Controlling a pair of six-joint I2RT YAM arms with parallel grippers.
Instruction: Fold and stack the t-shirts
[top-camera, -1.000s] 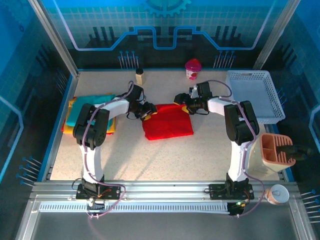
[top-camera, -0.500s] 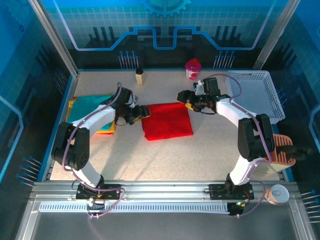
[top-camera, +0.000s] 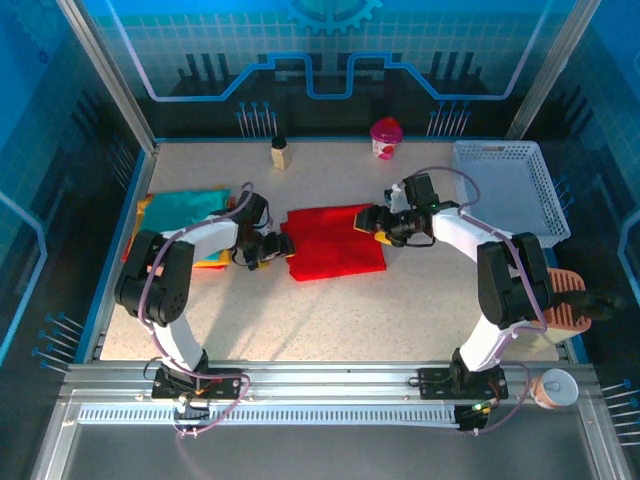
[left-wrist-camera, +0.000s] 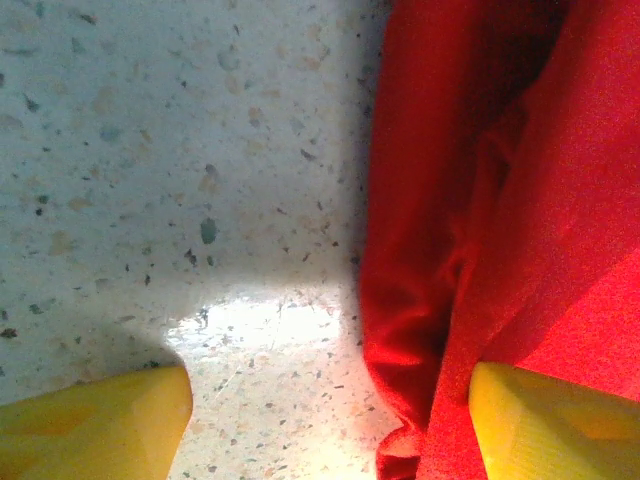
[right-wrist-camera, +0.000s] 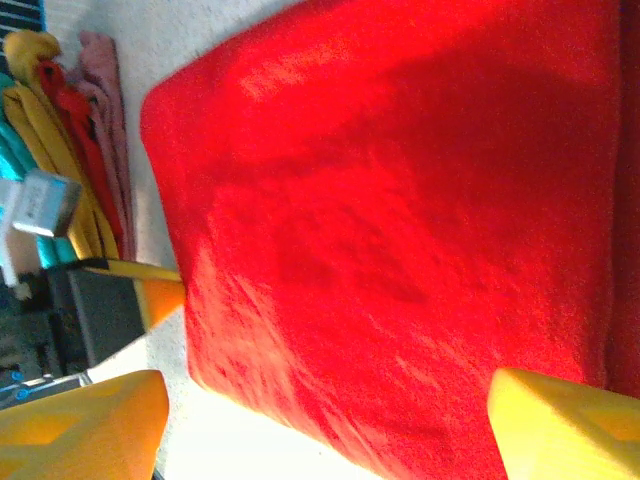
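Top external: left gripper (top-camera: 277, 251) apparently released red t-shirt (top-camera: 335, 248), jaws wider.

No letters or numbers are legible anywhere; a blue gear emblem (top-camera: 335, 20) marks the back wall (top-camera: 460, 40).

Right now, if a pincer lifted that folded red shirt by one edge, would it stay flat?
Probably not: the red shirt shows soft creases and a rolled edge, so it would likely droop and unfold. Pushed across the table, it would probably bunch up.
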